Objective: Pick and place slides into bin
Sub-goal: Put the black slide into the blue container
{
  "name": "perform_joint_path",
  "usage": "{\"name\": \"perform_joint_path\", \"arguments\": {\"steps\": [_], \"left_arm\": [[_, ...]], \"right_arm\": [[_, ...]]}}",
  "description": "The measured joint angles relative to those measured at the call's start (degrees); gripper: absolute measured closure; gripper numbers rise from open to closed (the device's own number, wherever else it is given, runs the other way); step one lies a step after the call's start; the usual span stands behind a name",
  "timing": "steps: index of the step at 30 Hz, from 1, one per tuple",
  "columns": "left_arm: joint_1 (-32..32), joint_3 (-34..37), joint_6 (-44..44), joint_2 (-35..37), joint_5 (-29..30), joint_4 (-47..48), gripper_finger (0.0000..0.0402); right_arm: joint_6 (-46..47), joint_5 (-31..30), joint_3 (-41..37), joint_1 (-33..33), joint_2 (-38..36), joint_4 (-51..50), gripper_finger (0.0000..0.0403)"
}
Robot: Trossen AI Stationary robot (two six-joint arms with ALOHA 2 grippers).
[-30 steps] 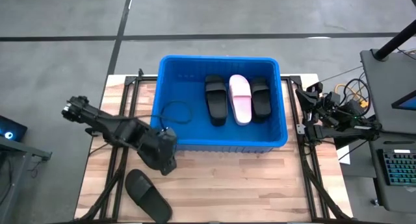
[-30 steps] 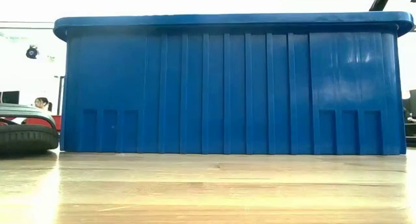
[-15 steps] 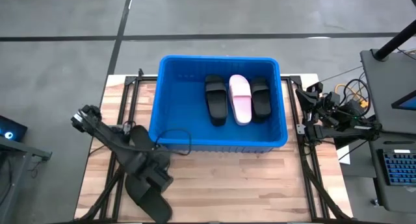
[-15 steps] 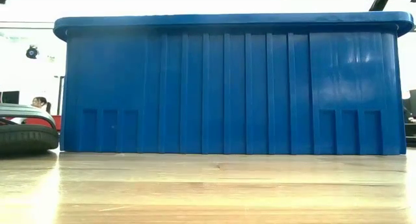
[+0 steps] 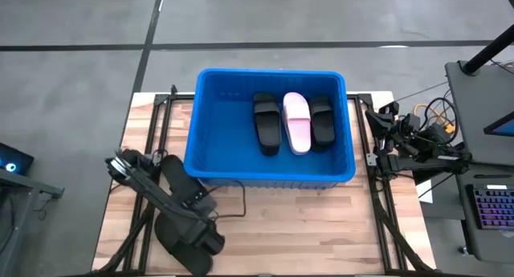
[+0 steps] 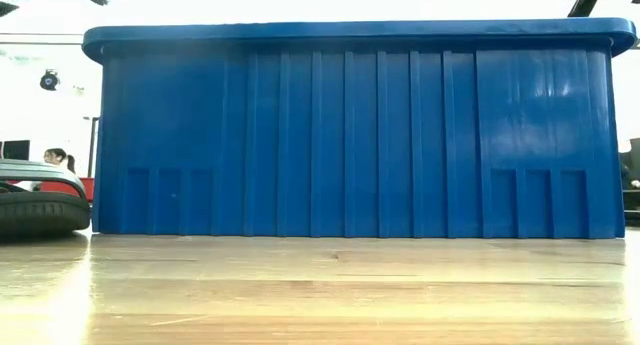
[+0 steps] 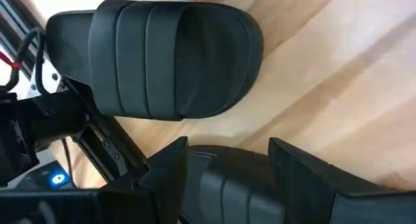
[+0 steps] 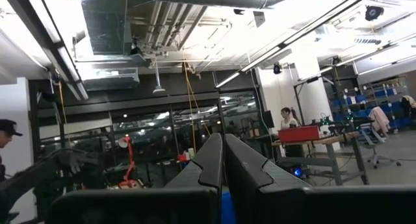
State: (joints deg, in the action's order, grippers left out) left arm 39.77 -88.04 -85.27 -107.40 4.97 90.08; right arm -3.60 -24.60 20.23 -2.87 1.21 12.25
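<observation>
Down at the table's [image 5: 337, 229] front-left corner, my left tool [image 7: 227, 162] hangs half open over a black slide [image 7: 247, 191], fingers [image 7: 166, 175] straddling it, not clamped. From above my arm hides most of that; the overhead and wrist views both show a second black slide [image 7: 169, 62] just beyond. Two black slides [image 5: 267, 123] and a pink one [image 5: 296, 122] lie in the blue bin [image 5: 206, 164]. A second ago this tool was up by the bin's front wall. My right tool [image 8: 223, 160] sits pinched shut off the right edge.
</observation>
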Motion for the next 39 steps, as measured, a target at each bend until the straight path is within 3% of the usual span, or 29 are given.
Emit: {"name": "perform_joint_path", "arguments": {"steps": [9,14,17,22,28,32,36,39], "left_arm": [[0.04,0.40,-0.85,-7.34,-0.02,-0.10,0.0205],[1.19,0.44,-10.49,-8.33,4.11,-0.03,0.0214],[2.72,0.75,-10.67,-7.75,5.54,-0.05,0.0229],[5.09,4.01,-6.02,-5.46,1.97,0.00,0.0255],[5.95,3.43,-5.84,3.77,1.92,-0.10,0.0267],[5.89,3.03,-7.08,11.02,-5.16,-0.66,0.0268],[5.96,3.22,-17.68,16.05,-15.43,-1.31,0.0268],[6.11,3.22,-24.04,17.73,-18.15,-2.74,0.0268]], "right_arm": [[0.52,0.00,0.00,0.01,0.00,0.00,0.0394],[0.67,0.00,0.00,0.01,0.00,0.02,0.0394],[1.93,0.00,0.00,0.00,0.00,0.02,0.0394],[2.45,0.00,0.00,0.00,0.00,-0.02,0.0394],[2.19,0.00,0.00,0.01,0.00,-0.02,0.0394],[2.12,0.00,0.00,0.00,0.00,-0.02,0.0394],[1.57,0.00,0.00,0.01,0.00,-0.05,0.0394],[0.32,0.00,0.00,0.01,0.00,-0.13,0.0394]]}}
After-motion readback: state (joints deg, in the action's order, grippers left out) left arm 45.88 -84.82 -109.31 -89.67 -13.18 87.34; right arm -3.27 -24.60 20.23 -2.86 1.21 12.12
